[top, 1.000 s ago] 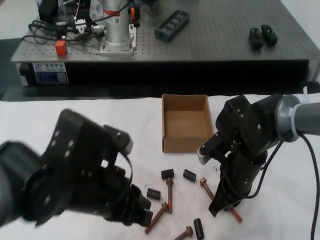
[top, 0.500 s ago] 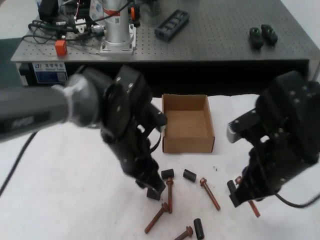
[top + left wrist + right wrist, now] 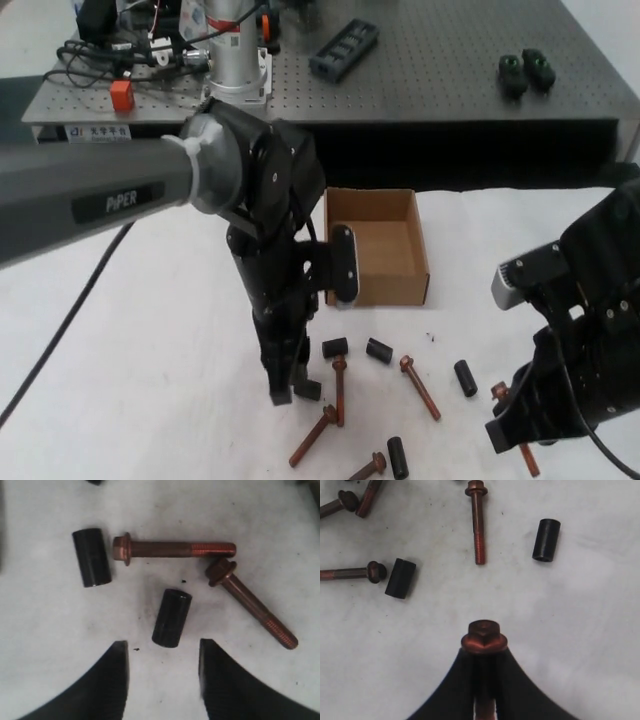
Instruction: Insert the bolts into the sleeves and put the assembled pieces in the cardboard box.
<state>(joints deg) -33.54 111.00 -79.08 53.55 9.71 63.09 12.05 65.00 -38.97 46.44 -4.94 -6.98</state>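
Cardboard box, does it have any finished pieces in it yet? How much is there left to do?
Nothing looks done yet: the cardboard box holds no pieces where its inside shows, and no bolt sits in a sleeve. In hand: the right gripper is shut on one bolt, and the left gripper hangs open over a sleeve. Left: joining them, the loose bolts and loose sleeves too, then boxing everything.

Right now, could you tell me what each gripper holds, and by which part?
The right gripper holds a bolt by its shank, just under the head; the left gripper is open, holding nothing.
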